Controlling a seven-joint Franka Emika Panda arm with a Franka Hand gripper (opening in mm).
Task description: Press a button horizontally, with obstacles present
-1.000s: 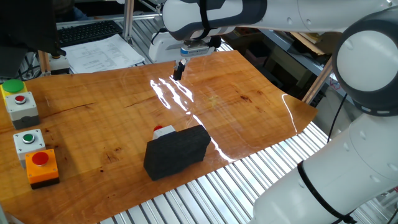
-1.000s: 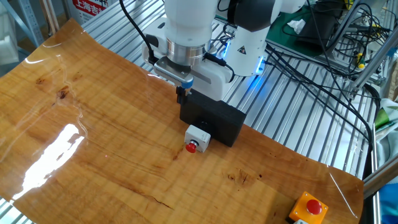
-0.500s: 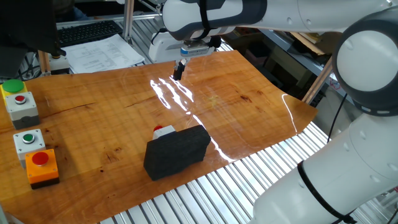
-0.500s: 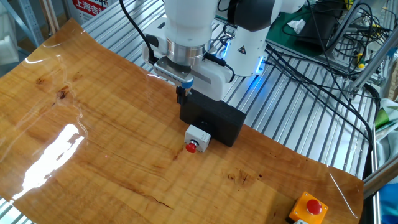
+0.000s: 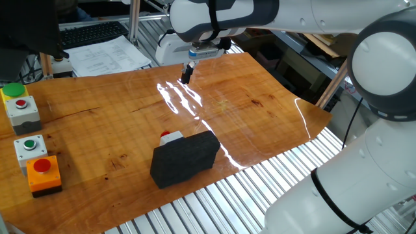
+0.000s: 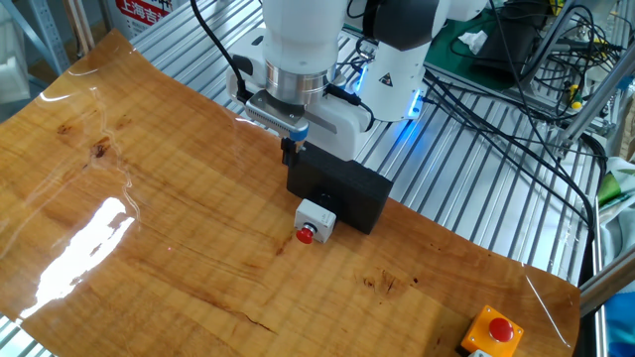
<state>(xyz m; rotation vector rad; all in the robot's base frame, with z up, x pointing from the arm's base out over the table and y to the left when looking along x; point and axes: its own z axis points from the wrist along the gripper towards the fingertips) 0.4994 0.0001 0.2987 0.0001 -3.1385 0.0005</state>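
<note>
Red-capped button (image 6: 310, 230) in white housing touches dark grey block (image 5: 184, 158); pincer (image 5: 186, 73) hangs well beyond block, fingers closed.

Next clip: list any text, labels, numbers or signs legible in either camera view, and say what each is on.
Red and white sign at the top edge of the other fixed view: characters cut off and too blurred to read.
Printed sheets beside the keyboard: lines too small to read.
Button, dark block, gripper: no readable markings.
</note>
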